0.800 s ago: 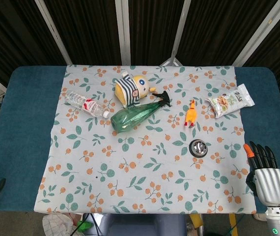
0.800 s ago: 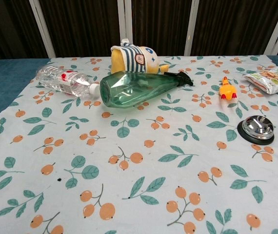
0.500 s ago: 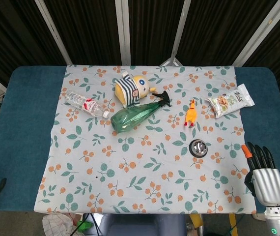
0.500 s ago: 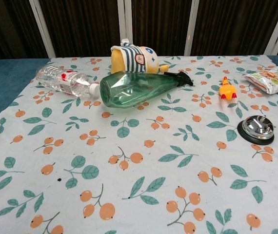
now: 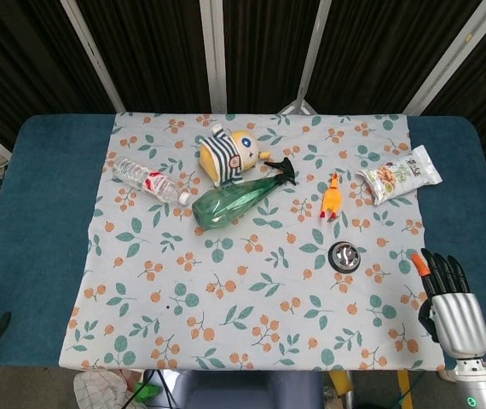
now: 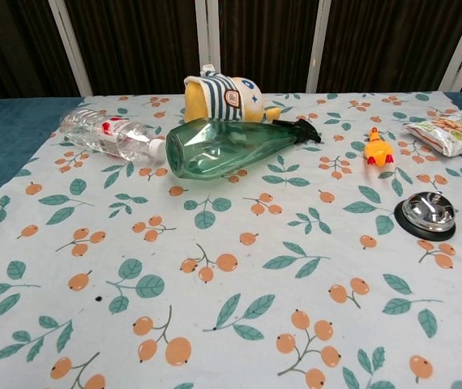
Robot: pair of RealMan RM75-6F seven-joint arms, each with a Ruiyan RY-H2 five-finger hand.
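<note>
Nearby, up and to the left of the right hand (image 5: 452,302) (empty, fingers straight and slightly apart at the cloth's (image 5: 226,332) near right corner), sits the bell (image 5: 344,256), well apart from it; beyond the bell lies a snack bag (image 5: 399,175), its print too small to read.

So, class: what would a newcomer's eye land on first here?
Probably the green spray bottle lying on its side mid-cloth, with the striped plush toy just behind it. Next, the silver bell toward the right, and the right hand, fingers apart, at the cloth's near right corner.
</note>
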